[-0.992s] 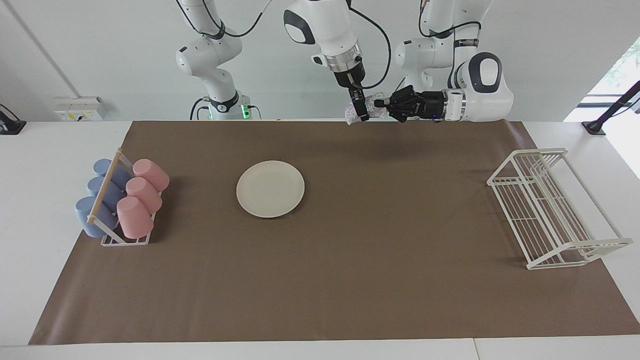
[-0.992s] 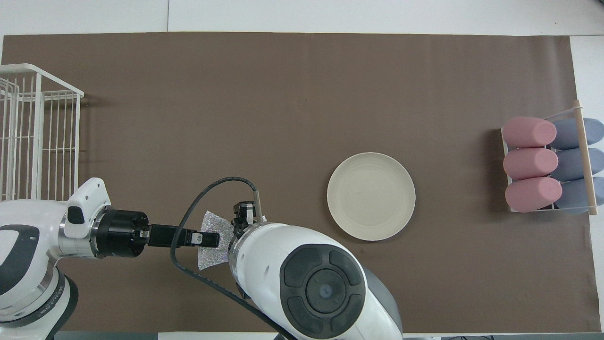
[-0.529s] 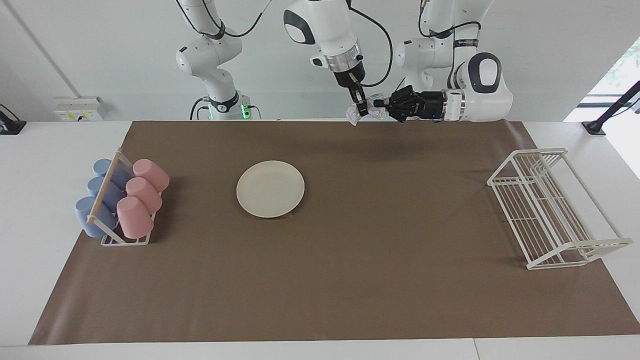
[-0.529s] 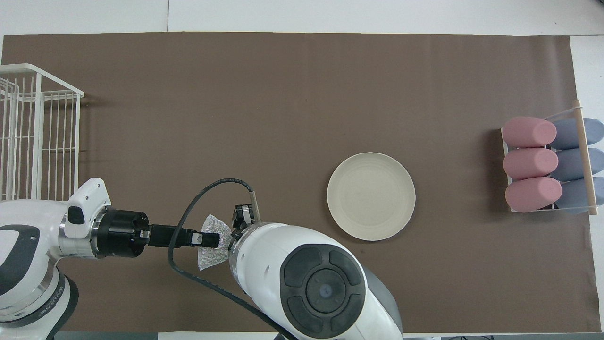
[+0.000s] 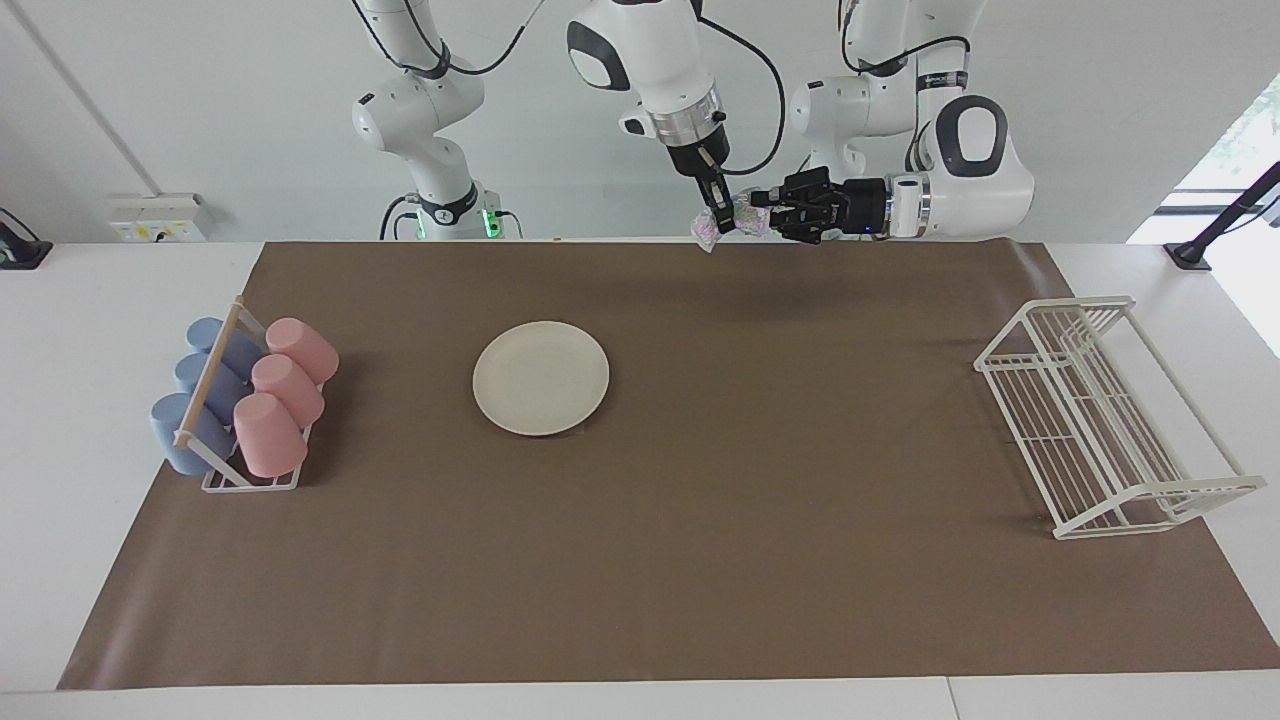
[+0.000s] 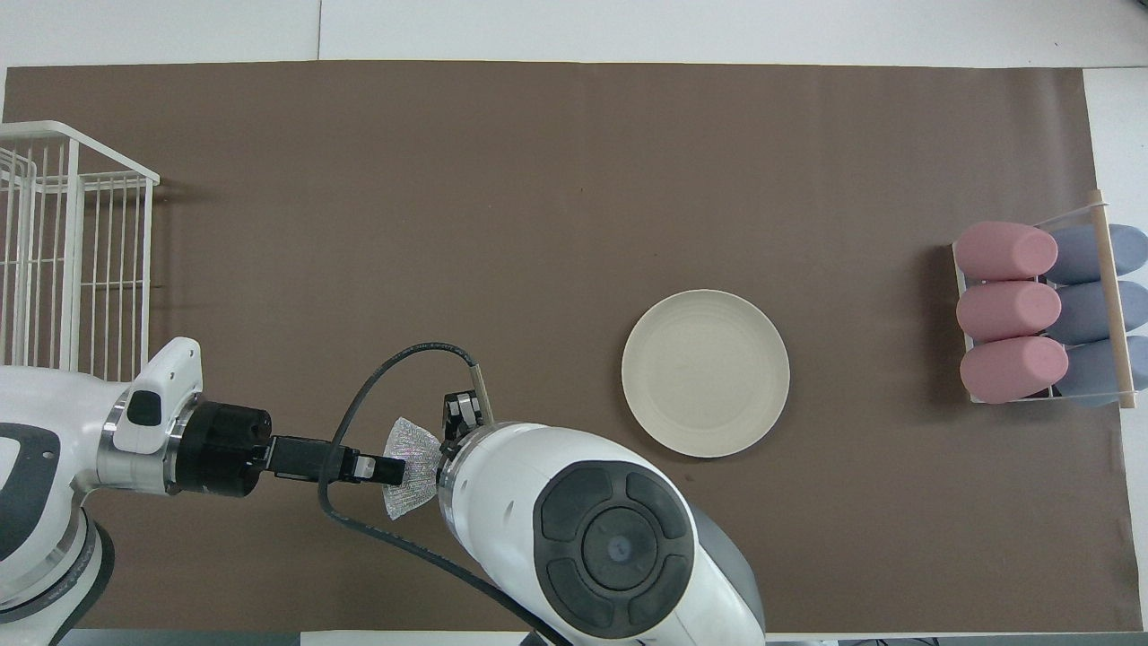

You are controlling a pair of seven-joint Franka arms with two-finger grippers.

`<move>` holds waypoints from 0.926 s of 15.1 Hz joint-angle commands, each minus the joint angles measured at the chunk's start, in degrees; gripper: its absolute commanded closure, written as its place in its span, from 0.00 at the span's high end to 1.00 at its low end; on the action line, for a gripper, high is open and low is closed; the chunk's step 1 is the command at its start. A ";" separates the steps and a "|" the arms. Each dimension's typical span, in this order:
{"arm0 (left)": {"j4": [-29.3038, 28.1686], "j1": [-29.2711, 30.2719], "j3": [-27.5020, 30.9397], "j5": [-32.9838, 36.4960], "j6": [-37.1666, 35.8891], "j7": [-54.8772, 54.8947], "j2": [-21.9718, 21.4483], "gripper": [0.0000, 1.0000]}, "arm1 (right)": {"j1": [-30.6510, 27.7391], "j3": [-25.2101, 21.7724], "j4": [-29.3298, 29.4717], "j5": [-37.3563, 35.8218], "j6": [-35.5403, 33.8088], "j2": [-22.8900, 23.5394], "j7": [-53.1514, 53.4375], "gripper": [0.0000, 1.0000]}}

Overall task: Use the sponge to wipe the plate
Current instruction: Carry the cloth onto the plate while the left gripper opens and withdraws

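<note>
The plate is round, flat and cream-white, with a smooth plain rim. It lies flat on the brown mat, toward the right arm's end of the table. A round thing like this has no long side.

The sponge is a small, shiny, silver-grey wad. It looks wrinkly, like crumpled mesh, with pale speckles. It is up in the air over the edge of the mat closest to the robots. From above, the sponge looks like a little fan, with its narrow end pinched and its wide end spread toward the left gripper.

The right gripper points down from above, and its two thin black fingers are pinched tight on the sponge. The left gripper lies level and points sideways at the sponge, with its tips right at the wad. Whether its fingers are spread or pressed together cannot be told.

Near the right arm's end of the mat, a small rack with a wooden bar holds three pink cups and three blue cups. The cups are smooth tubes lying tilted. At the left arm's end stands a white wire rack made of thin bars.
</note>
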 commanded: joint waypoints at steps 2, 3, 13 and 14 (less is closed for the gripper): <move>5.29 -0.14 0.15 13.11 1.00 -7.76 -0.91 1.00 | -2.34 0.01 -4.87 0.30 1.13 -2.70 -3.97 0.00; 6.44 -0.05 0.24 17.06 1.00 -9.43 -0.82 1.00 | -3.92 0.01 -5.48 0.30 1.14 -2.70 -7.63 0.00; 15.32 2.41 0.33 39.42 1.53 -21.12 1.20 1.00 | -14.30 0.01 -28.34 0.65 25.12 0.29 -35.18 0.00; 15.41 2.50 0.33 39.42 1.62 -22.97 1.20 1.00 | -15.00 0.01 -28.52 0.65 25.13 0.55 -36.48 0.00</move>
